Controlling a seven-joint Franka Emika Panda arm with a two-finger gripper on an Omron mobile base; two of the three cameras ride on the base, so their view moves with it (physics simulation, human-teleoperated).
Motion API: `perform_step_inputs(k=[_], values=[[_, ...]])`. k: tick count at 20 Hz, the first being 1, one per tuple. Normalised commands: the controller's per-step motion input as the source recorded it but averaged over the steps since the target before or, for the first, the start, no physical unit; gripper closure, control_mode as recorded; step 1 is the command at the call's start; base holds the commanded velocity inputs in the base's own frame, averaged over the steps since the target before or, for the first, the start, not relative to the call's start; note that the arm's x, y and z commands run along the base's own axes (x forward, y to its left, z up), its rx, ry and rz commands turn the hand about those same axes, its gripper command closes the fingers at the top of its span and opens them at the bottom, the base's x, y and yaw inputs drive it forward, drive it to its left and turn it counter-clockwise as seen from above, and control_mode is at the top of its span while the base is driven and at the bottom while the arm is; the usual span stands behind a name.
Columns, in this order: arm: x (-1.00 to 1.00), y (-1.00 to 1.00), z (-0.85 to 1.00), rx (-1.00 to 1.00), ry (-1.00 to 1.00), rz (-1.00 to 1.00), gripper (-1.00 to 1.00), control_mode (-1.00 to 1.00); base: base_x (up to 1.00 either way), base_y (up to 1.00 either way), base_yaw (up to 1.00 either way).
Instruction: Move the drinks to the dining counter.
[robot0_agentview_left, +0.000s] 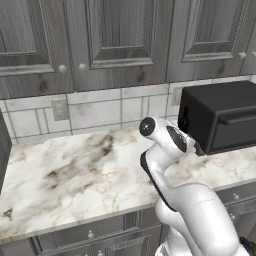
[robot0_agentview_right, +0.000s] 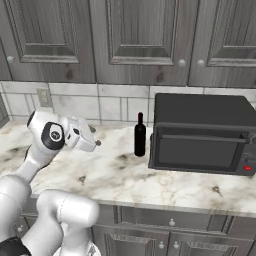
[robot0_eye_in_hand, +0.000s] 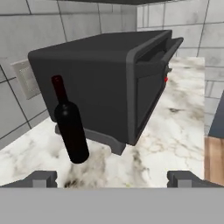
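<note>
A tall slim black wine bottle (robot0_agentview_right: 140, 135) stands upright on the marble counter under the grey cabinets, just left of a black oven. In the hand view the wine bottle (robot0_eye_in_hand: 70, 124) is ahead and left of centre, tilted by the camera's roll. My gripper (robot0_eye_in_hand: 113, 179) is open, its fingertips (robot0_eye_in_hand: 42, 178) wide apart with nothing between them, and it is still some way short of the bottle. In the right base view the gripper (robot0_agentview_right: 95, 142) hovers over the counter to the bottle's left. The beer bottle, the carton and the dining counter are out of view.
A black countertop oven (robot0_agentview_right: 202, 135) sits close to the bottle's right, against the tiled wall (robot0_agentview_right: 100, 105). The marble counter (robot0_agentview_left: 75, 175) stretches left with bare surface. Grey upper cabinets (robot0_agentview_right: 145, 35) hang overhead. A wall outlet (robot0_agentview_left: 60, 109) is set in the tiles.
</note>
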Motion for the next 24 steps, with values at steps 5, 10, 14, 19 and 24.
perform_step_inputs(k=[5,10,14,19,24], values=[[0.43,-0.17,0.00,-0.01,0.00,-0.01,-1.00,-1.00,0.00,0.00,0.00],[0.57,-0.15,0.00,0.00,0.00,-0.04,-1.00,-1.00,0.00,0.00,0.00],[0.55,-0.06,0.00,-0.02,0.00,-0.05,-1.00,-1.00,0.00,0.00,0.00],[0.46,-0.04,0.00,-0.06,0.00,-0.07,-1.00,-1.00,0.00,0.00,0.00],[0.22,-0.12,0.00,-0.06,0.00,-0.08,-1.00,-1.00,0.00,0.00,0.00]])
